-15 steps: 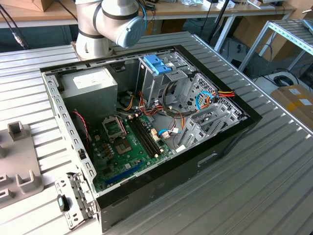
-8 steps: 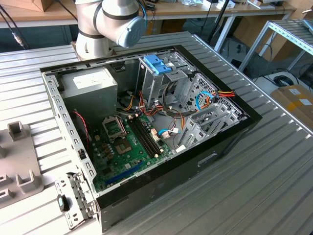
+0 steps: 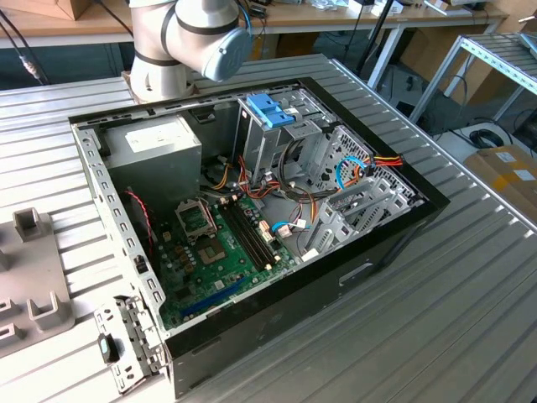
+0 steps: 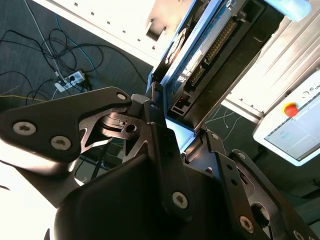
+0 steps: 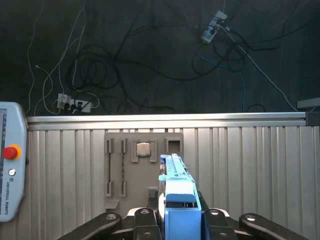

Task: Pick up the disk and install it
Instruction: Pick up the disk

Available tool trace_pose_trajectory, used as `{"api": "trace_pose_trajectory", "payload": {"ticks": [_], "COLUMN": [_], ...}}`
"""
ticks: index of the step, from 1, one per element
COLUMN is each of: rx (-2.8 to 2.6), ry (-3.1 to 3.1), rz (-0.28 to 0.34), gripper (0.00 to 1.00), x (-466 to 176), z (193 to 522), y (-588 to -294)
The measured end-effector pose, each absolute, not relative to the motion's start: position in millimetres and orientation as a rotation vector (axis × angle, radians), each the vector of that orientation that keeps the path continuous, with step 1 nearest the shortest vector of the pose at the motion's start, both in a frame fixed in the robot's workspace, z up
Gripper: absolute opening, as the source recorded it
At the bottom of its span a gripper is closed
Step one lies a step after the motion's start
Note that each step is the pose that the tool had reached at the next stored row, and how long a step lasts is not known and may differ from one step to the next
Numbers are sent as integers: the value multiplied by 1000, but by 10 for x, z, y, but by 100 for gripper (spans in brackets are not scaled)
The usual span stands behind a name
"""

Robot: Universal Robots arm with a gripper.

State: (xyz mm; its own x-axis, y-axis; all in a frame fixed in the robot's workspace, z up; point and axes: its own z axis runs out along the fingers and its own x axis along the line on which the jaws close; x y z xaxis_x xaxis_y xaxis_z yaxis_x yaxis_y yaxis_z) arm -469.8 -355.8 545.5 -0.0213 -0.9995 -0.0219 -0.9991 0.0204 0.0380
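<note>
- Where the ribbed aluminium table [image 3: 470, 336] gives a flat bed, the black steel computer case [image 3: 369, 252] lies mid-surface, lid off, so its bays face upward.
- A grey fixture plate [image 5: 145, 175] with moulded pockets sits at the table's edge.
- The gripper [image 5: 178, 222], black metal linkages, is clamped on the disk [image 5: 177, 192] to carry it edge-on.
- The disk, a slim slab in light-blue plastic, hangs above the surface near that plate.
</note>
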Motion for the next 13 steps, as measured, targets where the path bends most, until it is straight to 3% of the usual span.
{"api": "trace_pose_trajectory", "payload": {"ticks": [13], "rx": [2190], "ry": [-2236], "rz": [-66], "gripper": [37], "x": [-4698], "z": [5452], "y": [-3746]}}
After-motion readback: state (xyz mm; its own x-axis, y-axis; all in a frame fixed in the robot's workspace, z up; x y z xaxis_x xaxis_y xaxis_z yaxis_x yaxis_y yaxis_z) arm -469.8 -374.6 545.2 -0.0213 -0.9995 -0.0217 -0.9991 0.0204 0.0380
